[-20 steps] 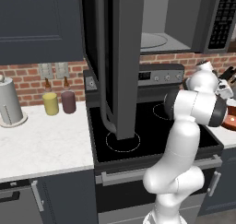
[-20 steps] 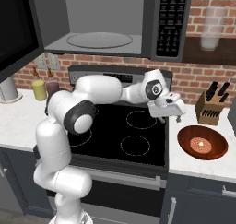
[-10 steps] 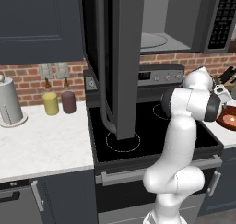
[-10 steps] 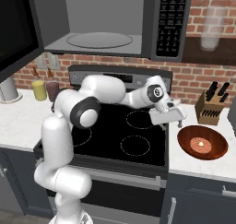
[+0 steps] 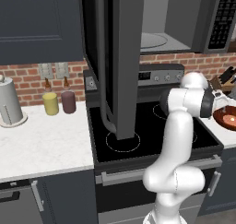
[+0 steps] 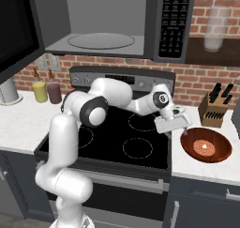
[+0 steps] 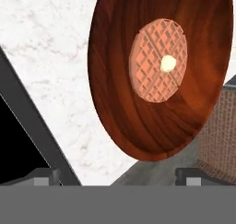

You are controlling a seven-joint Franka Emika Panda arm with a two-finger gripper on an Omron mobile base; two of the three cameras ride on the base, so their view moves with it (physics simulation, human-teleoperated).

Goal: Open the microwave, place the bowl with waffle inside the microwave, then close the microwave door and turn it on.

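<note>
The microwave (image 6: 103, 39) hangs above the stove with its cavity exposed and its button panel (image 6: 171, 23) at the right. The microwave door (image 5: 122, 57) is swung wide open to the left. On the white counter right of the stove sits the reddish-brown bowl (image 6: 206, 145) with the waffle (image 6: 205, 148) in it. My gripper (image 6: 183, 129) hovers at the bowl's left rim, open, with nothing between the fingers. The hand view has the bowl (image 7: 156, 71) and waffle (image 7: 158, 59) close up, just beyond the spread fingertips (image 7: 44, 177).
The black stove top (image 6: 117, 138) lies under my arm. A knife block (image 6: 215, 110) stands right behind the bowl. Yellow and purple canisters (image 5: 59, 102) and a grey paper towel holder (image 5: 9, 105) stand on the left counter. A glass jar (image 6: 213, 30) stands on the upper right shelf.
The hand has moved down and to the right, from over the stove's right edge to the bowl's left rim. Bowl and microwave door have stayed where they were.
</note>
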